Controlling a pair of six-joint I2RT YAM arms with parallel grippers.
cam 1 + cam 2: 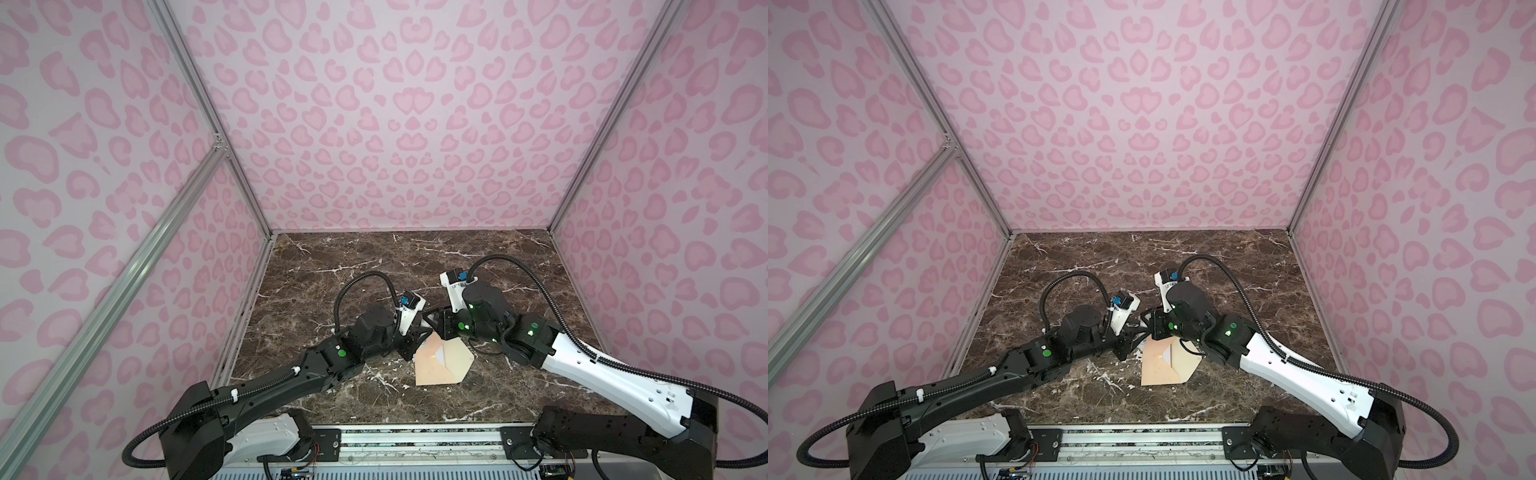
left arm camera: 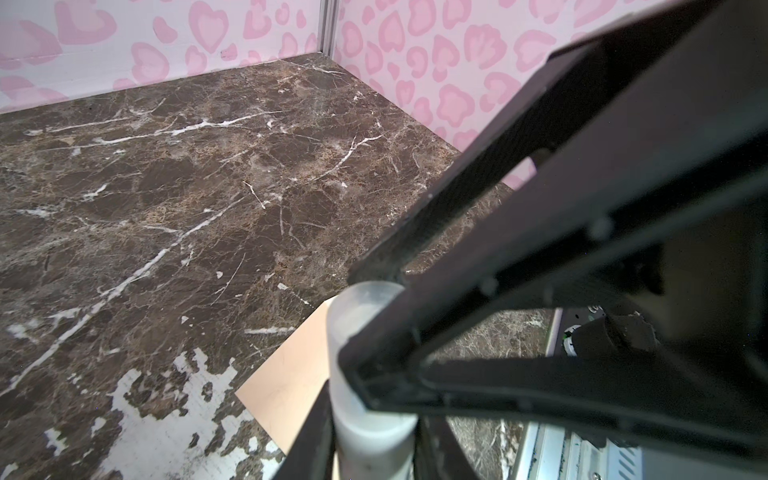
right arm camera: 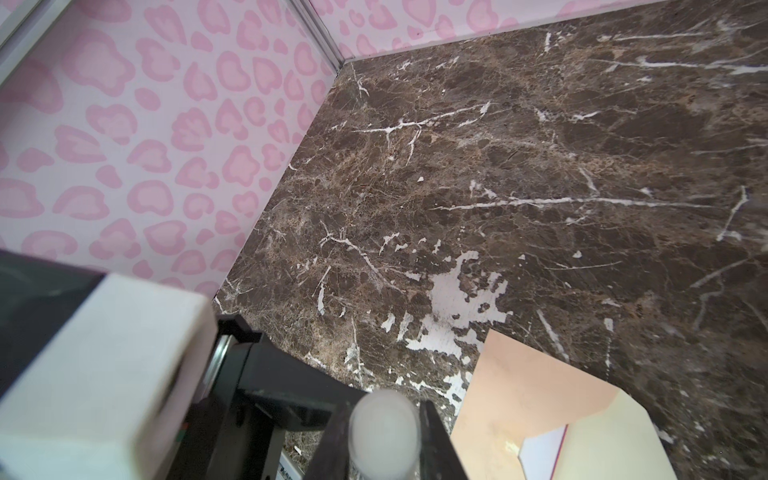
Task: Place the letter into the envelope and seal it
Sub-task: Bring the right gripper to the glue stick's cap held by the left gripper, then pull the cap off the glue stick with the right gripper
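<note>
The peach-tan envelope lies flat on the marble in both top views, its cream-lined flap open to the right. A white corner of the letter, with a red edge, shows in the envelope's mouth. The two grippers meet just above the envelope's far edge. My left gripper is shut on the body of a white tube. My right gripper is shut on the tube's round end; its black fingers cross the left wrist view.
The brown marble tabletop is walled by pink patterned panels on three sides. A worn white patch marks the marble beside the envelope. A metal rail runs along the front edge between the arm bases.
</note>
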